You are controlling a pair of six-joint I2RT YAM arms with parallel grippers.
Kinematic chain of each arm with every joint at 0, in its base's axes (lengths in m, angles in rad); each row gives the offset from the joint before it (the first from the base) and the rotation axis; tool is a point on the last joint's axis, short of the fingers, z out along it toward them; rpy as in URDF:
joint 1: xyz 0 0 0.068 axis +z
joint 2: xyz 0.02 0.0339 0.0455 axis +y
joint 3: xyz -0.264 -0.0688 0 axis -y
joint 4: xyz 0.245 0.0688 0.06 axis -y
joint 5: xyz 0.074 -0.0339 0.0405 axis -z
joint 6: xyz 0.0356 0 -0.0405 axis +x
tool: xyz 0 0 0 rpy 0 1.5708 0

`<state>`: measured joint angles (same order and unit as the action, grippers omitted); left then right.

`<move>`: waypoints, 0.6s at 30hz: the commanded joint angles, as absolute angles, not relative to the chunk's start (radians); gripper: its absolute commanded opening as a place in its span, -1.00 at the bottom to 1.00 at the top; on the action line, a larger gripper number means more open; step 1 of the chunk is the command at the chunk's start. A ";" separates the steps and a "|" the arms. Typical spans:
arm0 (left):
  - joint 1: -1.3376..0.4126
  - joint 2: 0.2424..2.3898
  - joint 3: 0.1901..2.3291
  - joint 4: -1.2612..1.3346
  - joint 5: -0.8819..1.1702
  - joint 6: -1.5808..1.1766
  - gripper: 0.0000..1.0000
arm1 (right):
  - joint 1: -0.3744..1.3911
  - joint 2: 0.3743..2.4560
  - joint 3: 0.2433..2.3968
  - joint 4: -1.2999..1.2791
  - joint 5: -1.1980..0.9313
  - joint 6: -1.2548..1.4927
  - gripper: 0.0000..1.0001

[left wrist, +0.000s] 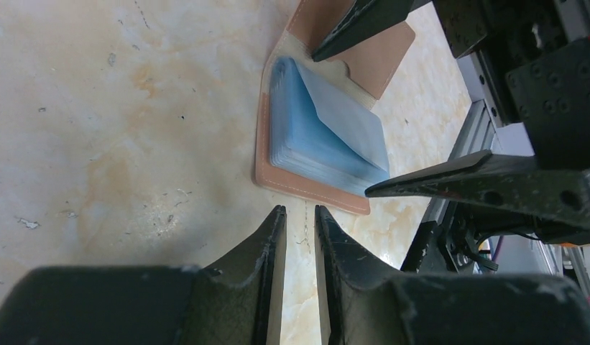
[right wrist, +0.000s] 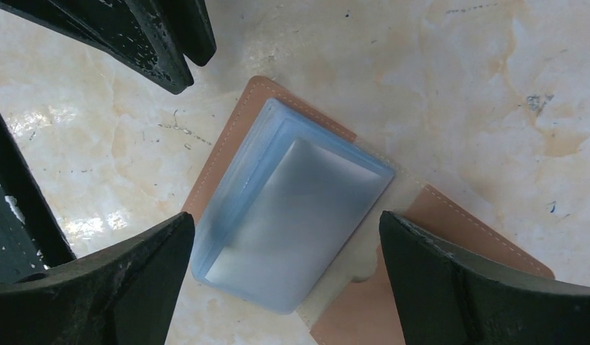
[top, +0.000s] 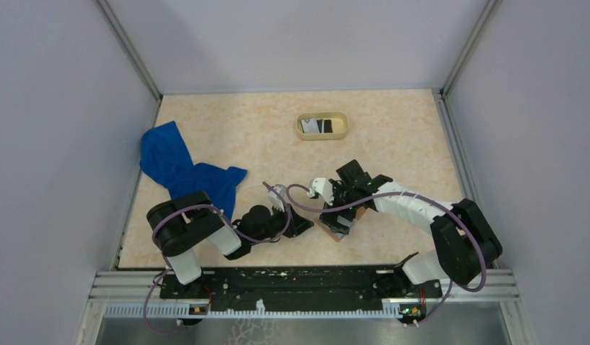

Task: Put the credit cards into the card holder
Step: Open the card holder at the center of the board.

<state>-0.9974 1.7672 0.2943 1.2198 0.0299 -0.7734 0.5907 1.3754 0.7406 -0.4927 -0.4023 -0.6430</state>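
The card holder [right wrist: 292, 215] lies open toward the table's [top: 234, 129] near edge, blue sleeves up, between the widely spread fingers of the right gripper [right wrist: 286, 224]. The left gripper [left wrist: 300, 210], nearly closed on nothing, sits just beside it. The credit cards [top: 320, 126] lie in the far oval tray [top: 343, 128].

White-and-black left arm [top: 198, 230], white-and-black right arm [top: 410, 205], looping purple cables [top: 178, 209], scuffed black fingers [left wrist: 266, 244].

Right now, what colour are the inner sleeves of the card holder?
Translucent blue sleeves in the salmon-tan card holder; clearest in the right wrist view.
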 commanded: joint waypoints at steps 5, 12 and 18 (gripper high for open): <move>-1.002 1.773 0.298 1.277 0.027 -0.786 -0.47 | 0.646 1.405 0.798 -0.467 -0.293 -0.587 0.75; -1.003 1.773 0.299 1.275 0.035 -0.780 -0.47 | 0.646 1.410 0.820 -0.496 -0.316 -0.578 0.51; -1.003 1.773 0.299 1.275 0.038 -0.779 -0.46 | 0.631 1.408 0.845 -0.529 -0.388 -0.567 0.60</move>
<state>-0.9974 1.7672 0.2943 1.2335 0.0307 -0.7769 0.6342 1.4101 0.7818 -0.5194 -0.3305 -0.5865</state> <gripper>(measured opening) 0.267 0.776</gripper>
